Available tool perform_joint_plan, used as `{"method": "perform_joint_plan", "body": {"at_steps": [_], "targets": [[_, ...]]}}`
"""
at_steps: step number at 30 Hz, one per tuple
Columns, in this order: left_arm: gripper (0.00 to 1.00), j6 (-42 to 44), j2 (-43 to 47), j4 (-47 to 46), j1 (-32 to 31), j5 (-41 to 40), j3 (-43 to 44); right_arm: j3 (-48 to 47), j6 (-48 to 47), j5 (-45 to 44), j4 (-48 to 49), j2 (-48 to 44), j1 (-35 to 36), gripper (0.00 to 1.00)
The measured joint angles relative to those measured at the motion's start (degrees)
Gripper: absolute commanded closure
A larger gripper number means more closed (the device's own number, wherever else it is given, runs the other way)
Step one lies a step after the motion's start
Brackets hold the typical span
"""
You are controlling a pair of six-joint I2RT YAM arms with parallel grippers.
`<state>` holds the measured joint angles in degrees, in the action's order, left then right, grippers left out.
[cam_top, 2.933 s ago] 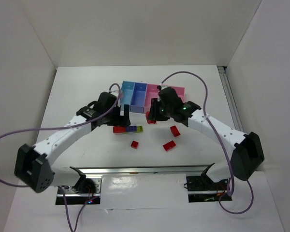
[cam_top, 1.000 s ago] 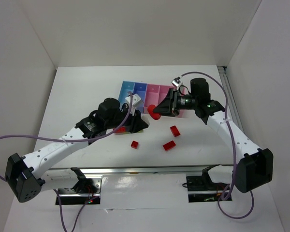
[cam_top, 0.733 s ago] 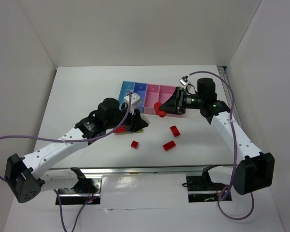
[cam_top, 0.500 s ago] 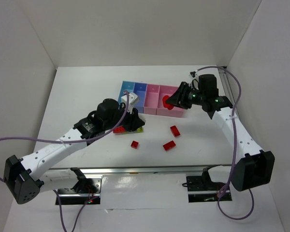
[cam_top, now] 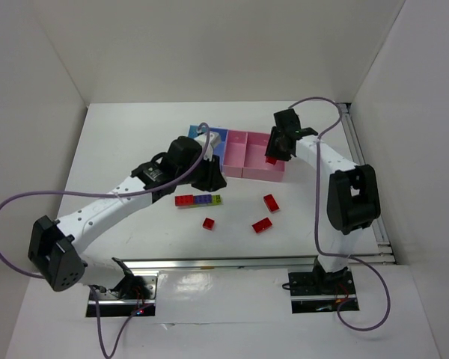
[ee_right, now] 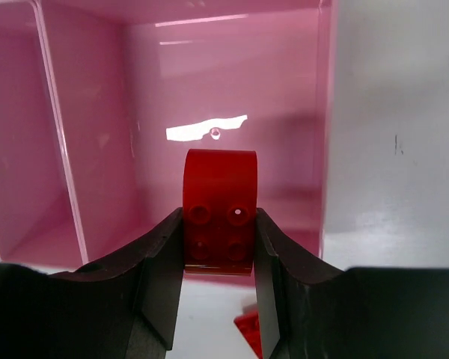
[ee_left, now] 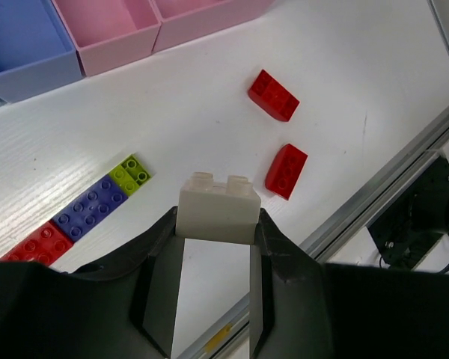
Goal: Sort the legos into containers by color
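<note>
My left gripper (ee_left: pixel 217 223) is shut on a whitish lego (ee_left: pixel 218 208), held in the air; from above this lego (cam_top: pixel 215 140) hangs by the blue containers (cam_top: pixel 197 132). My right gripper (ee_right: pixel 218 238) is shut on a red lego (ee_right: pixel 218 202), right over the wide pink container (ee_right: pixel 284 75), at the right end of the row (cam_top: pixel 258 157). On the table lie a joined red (cam_top: pixel 184 200), purple (cam_top: pixel 202 200) and green (cam_top: pixel 216 199) strip and three loose red legos (cam_top: pixel 208 223) (cam_top: pixel 262 225) (cam_top: pixel 271 202).
The metal rail (cam_top: pixel 232 262) runs along the table's near edge, with both arm bases in front of it. White walls close in the back and sides. A narrower pink container (cam_top: pixel 236 149) sits between the blue ones and the wide pink one.
My right gripper has carried the red lego from beside the row to above the wide pink container. My left gripper has lifted the whitish lego up and back toward the blue containers.
</note>
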<state>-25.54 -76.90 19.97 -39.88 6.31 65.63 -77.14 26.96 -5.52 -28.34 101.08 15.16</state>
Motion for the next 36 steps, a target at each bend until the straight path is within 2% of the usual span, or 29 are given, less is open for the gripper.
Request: {"method": "perform_joint_plan", "body": {"at_steps": [4,5,7,8,10,15,19,23,27,29,31,32,33,36], "targets": [[1.00,-1.01,-4.48,2.67,0.07,-0.24,5.51,-3.98,-0.94,-1.95,-0.02,3.91,0.63,0.73],[1.00,-1.49,-5.57,3.41,0.13,-0.39,6.97,-5.35,-1.01,-2.32,0.04,4.70,0.66,0.51],[1.00,-1.88,-7.34,4.55,0.28,-0.74,9.33,-7.28,-1.20,-2.82,0.15,5.73,0.66,0.34],[1.00,-1.92,-8.22,4.72,0.28,-0.92,10.36,-8.13,-1.38,-3.06,0.11,6.05,0.66,0.13],[1.00,-1.90,-9.27,5.14,0.33,-1.33,11.43,-8.94,-1.42,-3.15,0.11,6.16,0.68,0.05],[1.00,-2.29,-13.35,5.99,0.81,-2.47,14.47,-8.87,-1.27,-4.13,-0.09,4.28,1.07,0.09],[1.00,-3.80,-20.28,6.82,2.36,-2.95,20.28,-2.99,-0.13,-7.17,0.33,-4.02,1.79,0.11],[1.00,-4.94,-30.60,8.46,4.37,-5.11,30.97,4.09,1.62,-8.52,0.24,-16.57,1.51,0.09],[1.00,-4.72,-41.00,8.98,5.95,-6.69,40.70,5.44,2.49,-8.94,0.52,-25.35,-0.13,0.06],[1.00,-4.68,-45.88,10.36,6.60,-7.15,45.70,5.57,2.84,-9.11,0.37,-28.68,-0.46,0.00],[1.00,-4.70,-50.31,11.32,7.06,-7.72,50.21,5.57,3.04,-9.09,0.28,-31.08,-0.57,0.00],[0.95,-4.68,-51.89,11.96,7.21,-7.89,51.82,5.57,3.17,-9.05,0.07,-31.98,-0.57,0.00],[0.76,-4.66,-53.20,12.52,7.37,-8.00,53.16,5.57,3.23,-8.92,-0.24,-32.61,-0.57,0.00],[0.44,-4.46,-55.45,13.88,7.56,-8.57,55.71,5.64,3.21,-8.57,-1.38,-33.88,-0.57,0.00]]}}
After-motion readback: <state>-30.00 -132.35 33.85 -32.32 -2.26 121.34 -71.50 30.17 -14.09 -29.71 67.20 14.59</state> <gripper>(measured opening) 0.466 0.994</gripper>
